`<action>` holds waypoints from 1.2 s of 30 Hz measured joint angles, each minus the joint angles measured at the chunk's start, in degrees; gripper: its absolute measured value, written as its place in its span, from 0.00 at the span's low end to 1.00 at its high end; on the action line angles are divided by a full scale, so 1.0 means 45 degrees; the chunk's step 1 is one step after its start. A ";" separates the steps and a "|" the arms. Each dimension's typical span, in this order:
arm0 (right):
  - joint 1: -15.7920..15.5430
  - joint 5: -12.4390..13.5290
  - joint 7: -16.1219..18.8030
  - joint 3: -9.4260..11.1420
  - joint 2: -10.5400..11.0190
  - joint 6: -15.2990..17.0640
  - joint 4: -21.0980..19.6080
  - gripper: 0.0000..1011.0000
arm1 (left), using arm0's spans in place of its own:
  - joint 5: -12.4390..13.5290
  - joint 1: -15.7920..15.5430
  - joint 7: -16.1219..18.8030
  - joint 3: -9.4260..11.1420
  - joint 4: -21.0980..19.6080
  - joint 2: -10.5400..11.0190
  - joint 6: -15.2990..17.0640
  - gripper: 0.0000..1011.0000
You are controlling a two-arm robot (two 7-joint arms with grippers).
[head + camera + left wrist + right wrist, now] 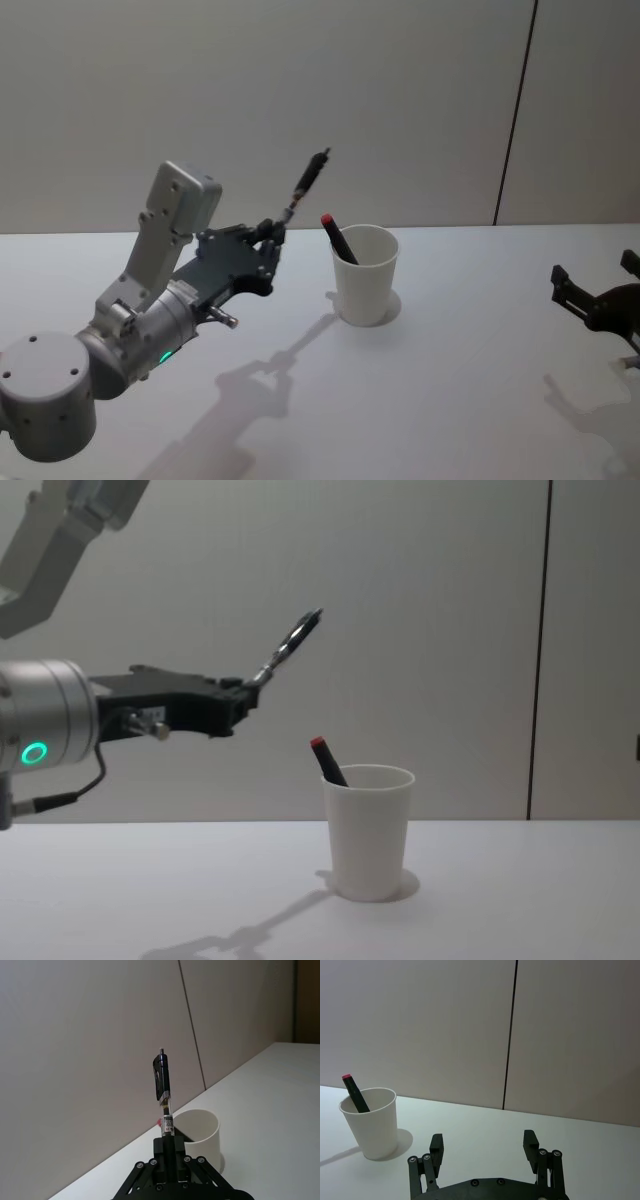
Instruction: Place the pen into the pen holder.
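One pen (305, 185), clamped in the fingers of the left gripper (271, 234) up and left of the pen holder (365, 278), should be brought over the rim, tipped upright and released low, while the right gripper (598, 296) is parked to the holder's right, fingers apart.

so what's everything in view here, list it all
pen: 1, black cap, clear barrel, in the air left of the cup, tilted, held at its lower end
cup: 1, white, upright mid-table
marker: 1, dark with red tip, leaning inside the cup
table: 1, white, under everything
wall: 1, grey with a dark vertical seam, behind the table
left gripper: 1, black, raised left of the cup, shut on the pen
right gripper: 1, black, low at the table's right, open, holding nothing
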 joint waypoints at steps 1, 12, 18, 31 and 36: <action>0.0000 0.0000 0.0000 0.0000 0.0000 0.0000 0.0000 0.99 | -0.0030 -0.0023 -0.0127 0.0013 0.0021 -0.0004 -0.0076 0.13; 0.0000 0.0000 0.0000 0.0001 0.0001 0.0000 0.0000 0.99 | -0.0339 -0.0240 -0.1333 0.0290 0.0232 -0.0085 -0.0539 0.13; 0.0000 0.0000 0.0000 0.0000 0.0000 0.0000 0.0000 0.99 | -0.0455 -0.0404 -0.2062 0.0466 0.0420 -0.0147 -0.0663 0.13; 0.0000 0.0000 0.0000 0.0000 0.0000 0.0000 0.0000 0.99 | -0.0388 -0.0934 -0.3808 0.0908 0.1024 -0.0319 -0.0783 0.13; 0.0000 0.0000 0.0000 0.0000 0.0000 0.0000 0.0000 0.99 | -0.0276 -0.1157 -0.4408 0.1103 0.1267 -0.0406 -0.0787 0.13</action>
